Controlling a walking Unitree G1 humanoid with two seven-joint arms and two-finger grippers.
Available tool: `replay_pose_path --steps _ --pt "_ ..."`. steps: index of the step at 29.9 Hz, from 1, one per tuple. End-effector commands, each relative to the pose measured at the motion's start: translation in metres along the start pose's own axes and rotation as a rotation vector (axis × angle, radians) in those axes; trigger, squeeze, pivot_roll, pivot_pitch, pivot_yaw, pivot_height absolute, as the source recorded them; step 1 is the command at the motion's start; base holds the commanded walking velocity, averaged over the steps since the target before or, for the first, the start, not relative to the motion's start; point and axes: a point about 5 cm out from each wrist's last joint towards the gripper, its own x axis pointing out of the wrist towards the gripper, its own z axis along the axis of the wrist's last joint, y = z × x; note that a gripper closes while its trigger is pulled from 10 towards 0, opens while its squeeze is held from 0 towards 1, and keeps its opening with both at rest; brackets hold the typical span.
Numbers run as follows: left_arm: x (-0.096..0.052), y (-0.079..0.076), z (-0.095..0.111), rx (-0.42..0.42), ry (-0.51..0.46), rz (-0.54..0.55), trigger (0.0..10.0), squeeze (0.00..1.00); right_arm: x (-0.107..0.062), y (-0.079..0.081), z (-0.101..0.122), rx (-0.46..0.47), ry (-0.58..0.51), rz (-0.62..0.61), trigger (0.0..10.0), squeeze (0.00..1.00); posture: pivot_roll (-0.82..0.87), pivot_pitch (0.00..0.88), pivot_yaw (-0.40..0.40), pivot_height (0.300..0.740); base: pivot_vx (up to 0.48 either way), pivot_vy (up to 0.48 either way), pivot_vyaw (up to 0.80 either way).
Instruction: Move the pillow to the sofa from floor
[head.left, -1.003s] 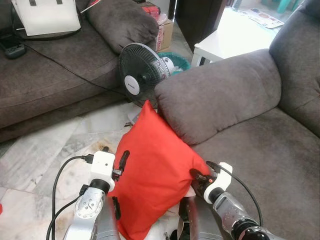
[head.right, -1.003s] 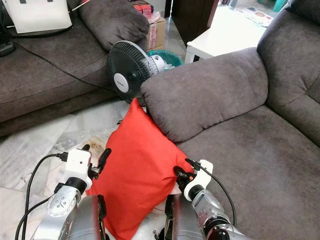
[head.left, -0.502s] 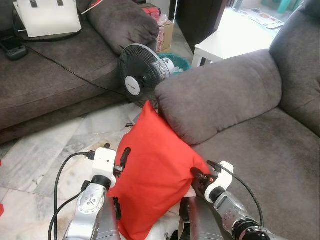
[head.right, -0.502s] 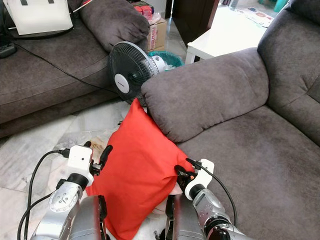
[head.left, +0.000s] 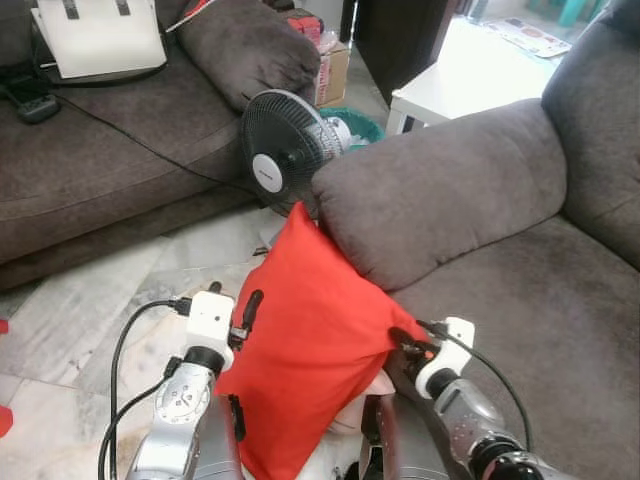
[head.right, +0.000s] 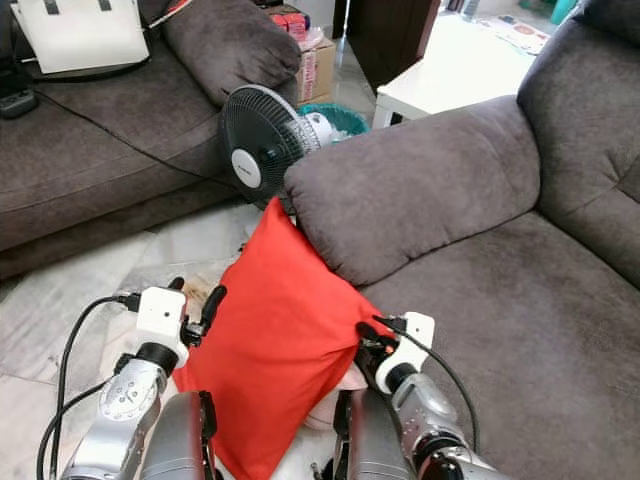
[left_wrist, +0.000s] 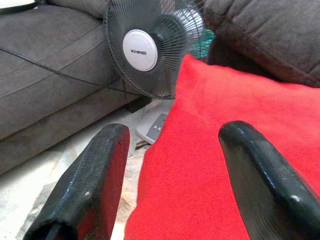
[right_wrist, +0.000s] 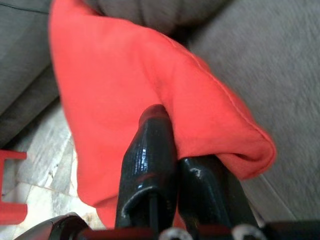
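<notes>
Two grey sofas (head.left: 480, 190), marble floor (head.left: 90, 300), fan (head.left: 285, 150); left fingers (left_wrist: 100, 185) spread beside red pillow (head.left: 310, 350), right fingers (right_wrist: 150, 165) pinching it

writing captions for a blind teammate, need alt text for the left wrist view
A red pillow sits between the two open black fingers of the left end effector, one finger beside the pillow's edge and one across its face. Behind it a black Khind pedestal fan stands on the marble floor against a grey sofa.
</notes>
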Motion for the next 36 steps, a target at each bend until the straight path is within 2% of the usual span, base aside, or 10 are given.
replay_pose_path --steps 1,4,10,14,23,28,36 --pt "-0.001 -0.003 -0.003 -0.006 0.004 -0.009 10.0 0.0 0.0 0.0 0.013 -0.056 -0.081 0.028 10.0 0.0 0.14 0.104 -0.072 0.571 0.0 0.0 0.0" --pt "-0.002 -0.002 -0.003 -0.009 0.005 -0.009 10.0 0.0 -0.001 0.001 0.014 -0.061 -0.099 0.033 10.0 0.0 0.14 0.105 -0.07 0.571 0.0 0.0 0.0" --pt "-0.003 -0.002 -0.004 -0.018 0.009 -0.012 10.0 0.0 -0.011 0.008 0.014 -0.095 -0.206 0.086 10.0 0.0 0.14 0.103 -0.067 0.571 0.0 0.0 0.0" --pt "-0.003 -0.002 -0.004 -0.017 0.008 -0.015 10.0 0.0 -0.01 0.025 0.02 -0.119 -0.253 0.109 10.0 0.0 0.14 0.1 -0.066 0.571 0.0 0.0 0.0" --pt "-0.003 -0.004 -0.006 -0.019 0.013 -0.028 10.0 0.0 -0.003 0.04 0.029 -0.119 -0.258 0.106 10.0 0.0 0.14 0.095 -0.062 0.571 0.0 0.0 0.0" --pt "-0.005 -0.004 -0.007 -0.016 0.017 -0.035 10.0 0.0 -0.006 0.051 0.031 -0.121 -0.26 0.106 10.0 0.0 0.14 0.085 -0.059 0.571 0.0 0.0 0.0" --pt "-0.006 -0.004 -0.009 -0.013 0.021 -0.042 10.0 0.0 -0.011 0.062 0.035 -0.121 -0.263 0.112 10.0 0.0 0.14 0.068 -0.057 0.571 -0.271 0.0 0.0"
